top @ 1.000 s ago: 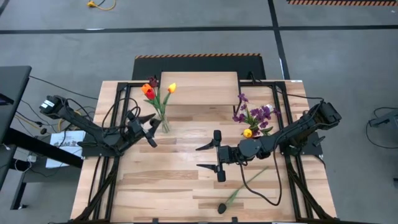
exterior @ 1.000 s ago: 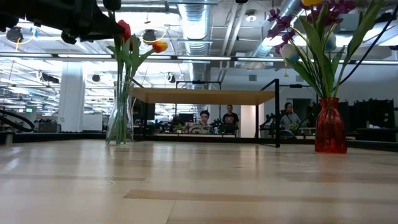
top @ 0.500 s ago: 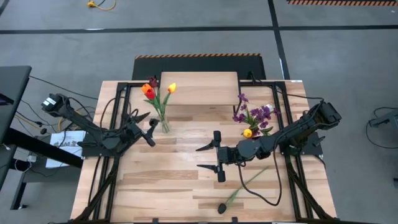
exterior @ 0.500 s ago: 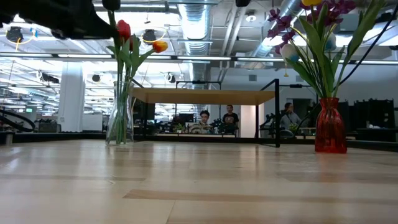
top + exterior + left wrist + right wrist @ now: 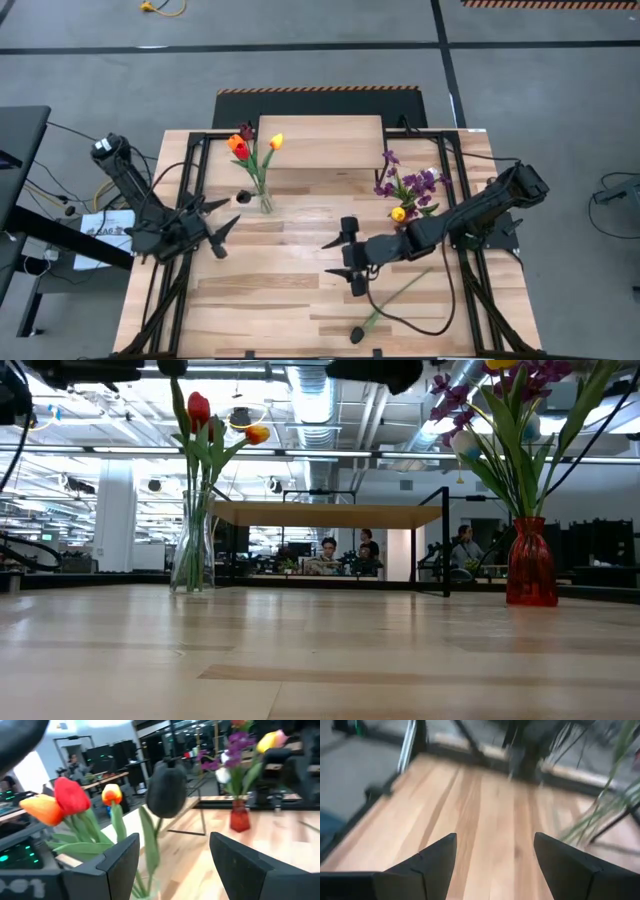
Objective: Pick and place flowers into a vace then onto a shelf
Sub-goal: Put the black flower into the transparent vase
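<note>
A clear vase (image 5: pixel 265 201) (image 5: pixel 192 543) stands left of centre, before the shelf (image 5: pixel 320 140) (image 5: pixel 325 515). Red, orange and yellow flowers (image 5: pixel 242 146) stand in it by their stems, and a black head (image 5: pixel 243 197) (image 5: pixel 167 790) leans out beside them. Another black-headed flower (image 5: pixel 388 300) lies flat near the table's near edge. My left gripper (image 5: pixel 215 226) (image 5: pixel 172 842) hangs open, left of the clear vase and nearer than it, holding nothing. My right gripper (image 5: pixel 331 258) (image 5: pixel 495 842) is open above the table's middle, left of the lying stem.
A red vase (image 5: pixel 411 205) (image 5: pixel 530 565) with purple sprigs and a yellow head stands at the right, close to my right arm. Black frame rails (image 5: pixel 190 175) run along both table sides. People sit in the room beyond the shelf (image 5: pixel 345 552).
My left gripper has drawn back from the clear vase toward the table's left and near edges, swinging round as it went. The black flower head now shows free beside the vase. My right gripper has tipped its fingers downward while staying over the table's middle.
</note>
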Controlling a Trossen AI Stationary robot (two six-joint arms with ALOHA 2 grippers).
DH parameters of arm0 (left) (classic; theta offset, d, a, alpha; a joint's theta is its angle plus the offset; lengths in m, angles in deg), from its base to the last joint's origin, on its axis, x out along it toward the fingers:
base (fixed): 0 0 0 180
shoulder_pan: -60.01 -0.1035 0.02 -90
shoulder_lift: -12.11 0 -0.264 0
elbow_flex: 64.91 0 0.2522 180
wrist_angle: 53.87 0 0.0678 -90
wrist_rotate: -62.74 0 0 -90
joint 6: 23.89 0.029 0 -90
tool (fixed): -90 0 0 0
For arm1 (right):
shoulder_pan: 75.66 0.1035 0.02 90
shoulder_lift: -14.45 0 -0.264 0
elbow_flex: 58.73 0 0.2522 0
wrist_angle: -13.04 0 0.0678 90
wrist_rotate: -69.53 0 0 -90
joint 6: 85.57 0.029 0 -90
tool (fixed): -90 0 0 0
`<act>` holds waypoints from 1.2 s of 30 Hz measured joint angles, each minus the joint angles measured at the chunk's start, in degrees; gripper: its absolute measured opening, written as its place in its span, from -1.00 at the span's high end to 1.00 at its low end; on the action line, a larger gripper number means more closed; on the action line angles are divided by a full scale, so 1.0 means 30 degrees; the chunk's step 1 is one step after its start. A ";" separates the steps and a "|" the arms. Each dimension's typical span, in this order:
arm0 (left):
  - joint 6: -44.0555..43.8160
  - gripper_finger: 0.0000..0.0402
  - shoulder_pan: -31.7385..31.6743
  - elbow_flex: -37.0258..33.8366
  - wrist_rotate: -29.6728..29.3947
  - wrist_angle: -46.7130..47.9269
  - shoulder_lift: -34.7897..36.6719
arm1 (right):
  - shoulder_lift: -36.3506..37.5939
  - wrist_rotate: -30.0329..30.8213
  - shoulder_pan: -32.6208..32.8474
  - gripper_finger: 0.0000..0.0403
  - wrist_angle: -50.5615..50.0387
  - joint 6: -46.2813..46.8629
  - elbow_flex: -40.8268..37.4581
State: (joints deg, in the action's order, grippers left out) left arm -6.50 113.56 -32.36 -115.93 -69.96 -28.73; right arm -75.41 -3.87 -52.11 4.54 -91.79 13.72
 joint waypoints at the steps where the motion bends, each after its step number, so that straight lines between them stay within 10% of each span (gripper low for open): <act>1: 0.0000 -0.16 0.0322 0.0000 -0.0051 -0.0003 0.0006 | 0.0000 -0.0007 0.0092 -0.29 -0.1143 0.0137 0.0281; 14: 0.0003 -0.16 0.2405 0.0000 0.1357 -0.0005 0.0006 | -0.0004 -0.2504 0.2081 -0.29 -1.1075 0.4191 0.2413; 36: -0.3015 -0.16 0.2429 0.0007 0.4215 -0.0006 -0.0001 | -0.5685 -0.7556 0.4853 -0.02 -0.9118 1.0270 0.2456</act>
State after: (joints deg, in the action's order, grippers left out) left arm -15.55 120.85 -32.34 -103.28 -69.98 -28.73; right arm -92.47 -26.54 -37.56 -22.82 -60.98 21.09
